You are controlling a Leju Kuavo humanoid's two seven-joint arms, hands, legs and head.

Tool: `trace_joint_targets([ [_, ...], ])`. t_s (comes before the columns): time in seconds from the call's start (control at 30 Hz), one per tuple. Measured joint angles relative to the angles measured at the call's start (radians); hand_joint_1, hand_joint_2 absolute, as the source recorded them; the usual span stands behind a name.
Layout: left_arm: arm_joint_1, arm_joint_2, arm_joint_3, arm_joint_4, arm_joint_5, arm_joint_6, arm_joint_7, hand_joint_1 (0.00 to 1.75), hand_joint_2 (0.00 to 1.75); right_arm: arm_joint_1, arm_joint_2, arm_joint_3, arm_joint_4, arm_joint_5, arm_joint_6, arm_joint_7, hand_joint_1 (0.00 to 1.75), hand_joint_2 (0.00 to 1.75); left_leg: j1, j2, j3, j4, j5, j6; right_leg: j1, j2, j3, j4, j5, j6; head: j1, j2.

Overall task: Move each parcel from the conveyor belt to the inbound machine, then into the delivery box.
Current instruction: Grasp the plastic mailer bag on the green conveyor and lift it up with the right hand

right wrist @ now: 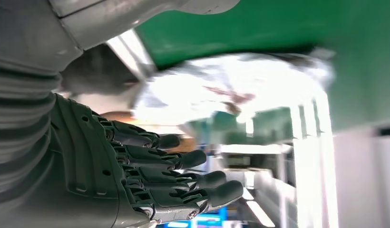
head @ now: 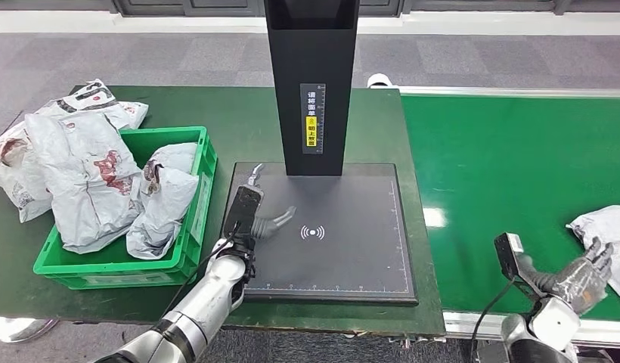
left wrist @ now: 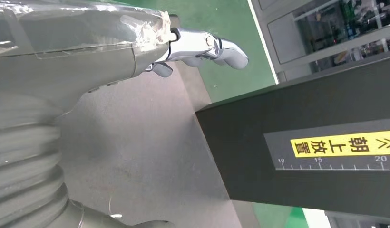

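I see the green conveyor belt point(head: 511, 159) running off to the right, the dark inbound machine point(head: 322, 234) with its black post in the middle, and the green delivery box point(head: 187, 227) on the left, heaped with grey bags. One grey parcel point(head: 606, 227) lies on the belt's near right edge. My right hand point(head: 587, 276) sits just beside it, fingers apart, holding nothing. My left hand point(head: 265, 219) rests over the machine's pad, fingers spread and empty.

Bare scan plate point(head: 352, 249) open from the front; black column point(head: 313, 87) blocking its far side; heaped parcels point(head: 103, 181) crowding the green crate point(head: 197, 219).
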Motion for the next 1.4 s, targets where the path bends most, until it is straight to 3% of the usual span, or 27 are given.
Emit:
trace_joint_targets([
  [0.13,0.003,0.0,0.0,0.0,0.007,-0.027,0.001,0.0,1.75,0.002,-0.041,-0.005,0.098,0.043,0.045,0.104,0.0,1.75,-0.001,0.0,0.0,0.0,0.0,0.0,0.0,0.0,0.0,0.0,0.0,0.0,0.0,0.0],
  [0.57,0.003,-0.016,0.0,0.0,0.024,-0.056,0.017,0.0,1.75,-0.018,-0.117,-0.008,0.214,0.057,0.184,0.241,0.0,1.75,-0.001,0.0,0.0,0.0,0.0,0.0,-0.001,0.0,0.0,0.0,0.0,0.0,0.0,0.0],
  [1.4,0.023,0.009,0.06,-0.014,0.07,-0.036,-0.012,0.0,1.75,-0.135,-0.136,0.042,0.286,0.06,0.235,0.241,0.0,1.75,-0.002,0.0,-0.001,0.0,0.001,0.001,-0.001,-0.001,0.0,0.0,0.0,0.0,0.0,0.0],
])
